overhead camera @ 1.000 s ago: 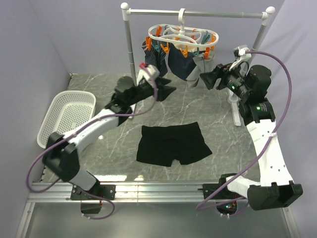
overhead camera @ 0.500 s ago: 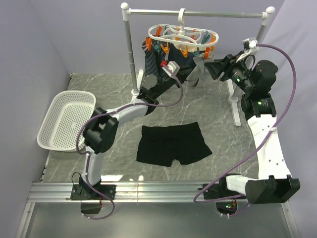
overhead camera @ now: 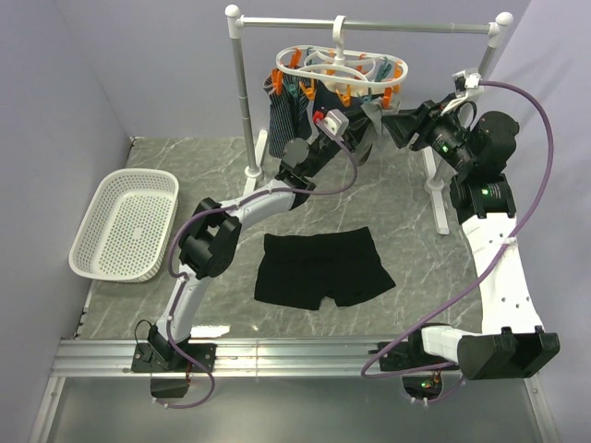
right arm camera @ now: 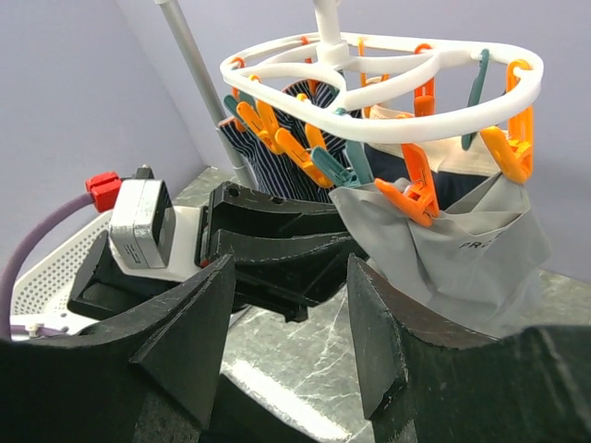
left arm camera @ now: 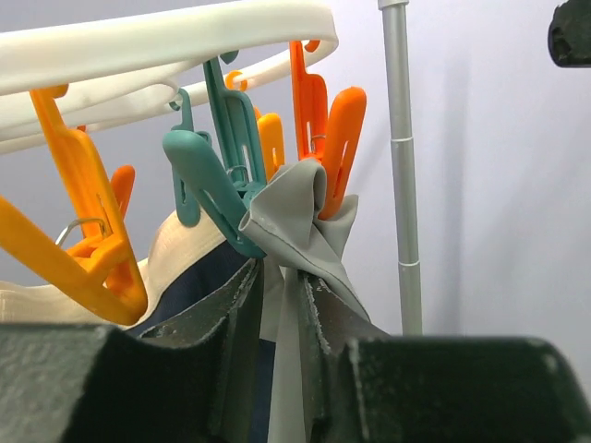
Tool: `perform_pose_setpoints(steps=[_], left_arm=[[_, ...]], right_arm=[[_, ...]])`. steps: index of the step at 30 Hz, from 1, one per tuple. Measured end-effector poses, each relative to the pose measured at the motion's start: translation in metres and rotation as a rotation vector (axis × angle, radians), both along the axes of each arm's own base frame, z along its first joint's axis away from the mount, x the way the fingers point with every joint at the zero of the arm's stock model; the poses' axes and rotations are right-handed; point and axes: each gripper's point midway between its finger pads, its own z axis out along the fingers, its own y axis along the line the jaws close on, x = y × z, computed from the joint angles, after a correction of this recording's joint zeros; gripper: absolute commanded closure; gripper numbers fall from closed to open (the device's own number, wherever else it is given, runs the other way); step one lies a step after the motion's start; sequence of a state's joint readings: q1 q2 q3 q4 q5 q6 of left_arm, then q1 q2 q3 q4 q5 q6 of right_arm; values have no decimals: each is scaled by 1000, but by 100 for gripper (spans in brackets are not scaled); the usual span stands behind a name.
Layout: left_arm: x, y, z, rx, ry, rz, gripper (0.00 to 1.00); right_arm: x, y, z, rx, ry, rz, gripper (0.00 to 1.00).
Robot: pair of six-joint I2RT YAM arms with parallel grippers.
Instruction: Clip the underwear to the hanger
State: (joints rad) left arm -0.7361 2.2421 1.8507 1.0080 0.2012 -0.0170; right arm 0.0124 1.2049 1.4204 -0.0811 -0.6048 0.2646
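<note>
The black underwear (overhead camera: 323, 268) lies flat on the marble table, apart from both grippers. The white hanger (overhead camera: 342, 69) with orange and teal pegs hangs by its hook from the rail; its ring also shows close up in both wrist views (left arm camera: 166, 41) (right arm camera: 462, 115). My left gripper (overhead camera: 358, 137) is raised under the hanger, its jaws (left arm camera: 282, 277) shut on a grey cloth piece (left arm camera: 295, 212) that a teal peg (left arm camera: 208, 175) and an orange peg (left arm camera: 342, 138) hold. My right gripper (overhead camera: 388, 125) hovers open at the hanger's right side, with nothing between its fingers (right arm camera: 291, 268).
The silver rail stand (overhead camera: 369, 25) spans the back, with posts at left and right. A striped garment (right arm camera: 286, 171) and a dark navy garment (overhead camera: 337, 115) hang from the hanger's pegs. A white basket (overhead camera: 129, 226) sits at the left. Grey walls close in on both sides.
My left arm swung right and up from beside the left post to under the hanger, and its jaws closed on the grey cloth. My right gripper rose toward the hanger and narrowed slightly.
</note>
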Motion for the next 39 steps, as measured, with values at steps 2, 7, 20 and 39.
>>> perform_pose_setpoints(steps=[2,7,20,39], left_arm=[[0,-1,0,-6,1,2,71],[0,1,3,-21,-3,15,67],[-8,22,-50,66,116,53,62],[13,66,20,-46,-32,102,53]], right_arm=[[0,1,0,0,0,4,41],[-2,1,1,-1,-3,10,41],[-6,6,5,8,-15,44,41],[5,15,-11,37,50,99,23]])
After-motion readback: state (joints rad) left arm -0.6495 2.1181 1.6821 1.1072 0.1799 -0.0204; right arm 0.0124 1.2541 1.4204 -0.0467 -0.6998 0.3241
